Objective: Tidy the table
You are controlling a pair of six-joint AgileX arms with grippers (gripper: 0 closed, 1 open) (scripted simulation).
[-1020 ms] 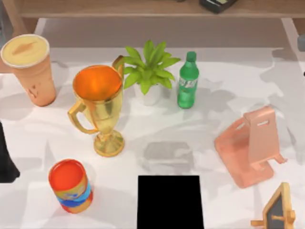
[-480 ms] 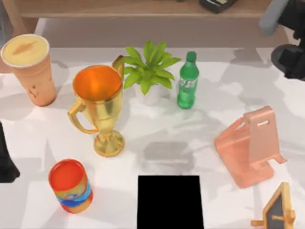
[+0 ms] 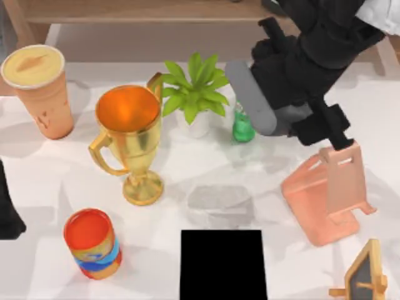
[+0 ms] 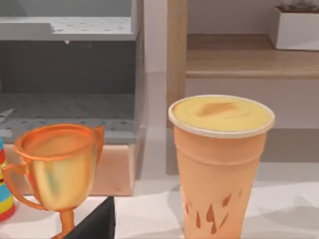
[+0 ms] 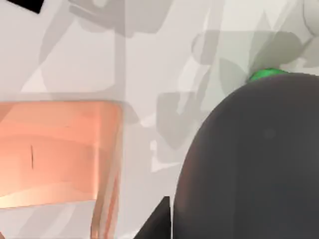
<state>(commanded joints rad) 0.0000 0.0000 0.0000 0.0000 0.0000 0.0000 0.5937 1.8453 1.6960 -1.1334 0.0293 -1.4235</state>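
Near edge of the table (image 3: 156, 219), top view: black rectangle (image 3: 223, 264) at centre, red can with a blue band (image 3: 92, 242) to its left, small wooden-framed chalkboard easel (image 3: 364, 275) in the right corner. Left arm (image 3: 9, 209) sits parked at the left edge; its pincer state, cannot tell. Mid-table: gold trophy cup (image 3: 130, 134) upright on the left half, pink phone stand (image 3: 328, 190) on the right half, well apart from each other. Further back: potted green plant (image 3: 195, 97) just right of the trophy, and a green bottle (image 3: 242, 128) beside the plant with its upper part hidden under the right arm (image 3: 300, 69). That arm reaches in from the top-right, over the bottle and the top of the phone stand. Right gripper: clenched on a dark grey rounded object, partly covered by the arm body. Right wrist view has that dark rounded object up close, a sliver of green past it and the pink stand over white tabletop. Back left: orange cup with a cream lid (image 3: 39, 87), upright. Behind the table, brown wooden shelf (image 3: 144, 11).
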